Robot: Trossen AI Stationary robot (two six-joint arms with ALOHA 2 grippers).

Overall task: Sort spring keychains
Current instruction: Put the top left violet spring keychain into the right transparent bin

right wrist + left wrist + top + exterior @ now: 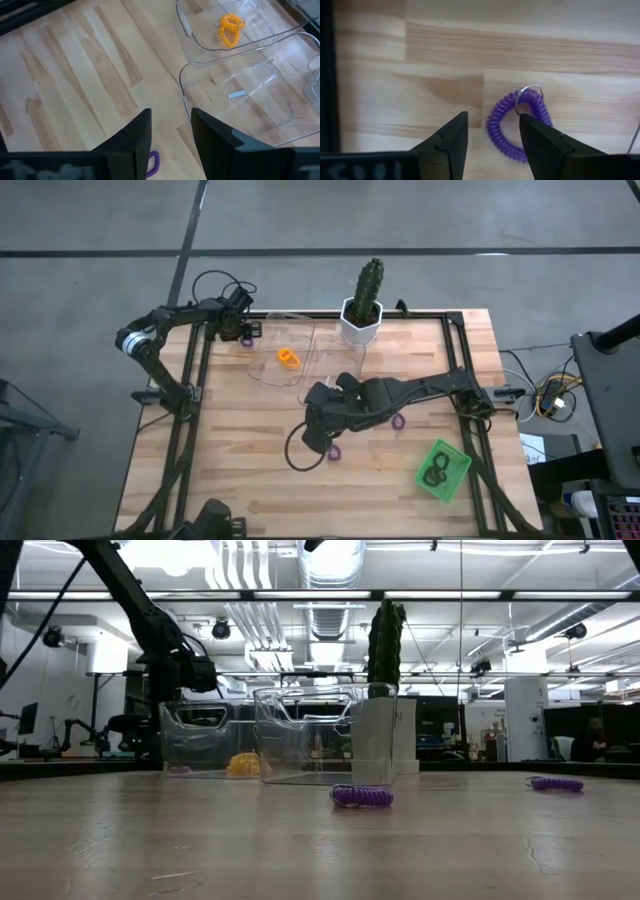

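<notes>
Hovering open left end effector point(491, 137) over purple keychain point(516, 122), metal ring pointing away, right end effector point(170, 131) open, empty

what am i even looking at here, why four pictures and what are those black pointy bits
It is a two-armed robot at a wooden table, filmed by four cameras: one overhead, one at table height, one on each wrist. The black points are each hand's two fingers. The left hand is open over a purple spring keychain, not gripping it. The right hand is open above a clear tray, holding nothing. Another clear tray holds an orange keychain, a green tray black ones, and a potted cactus stands behind.
</notes>
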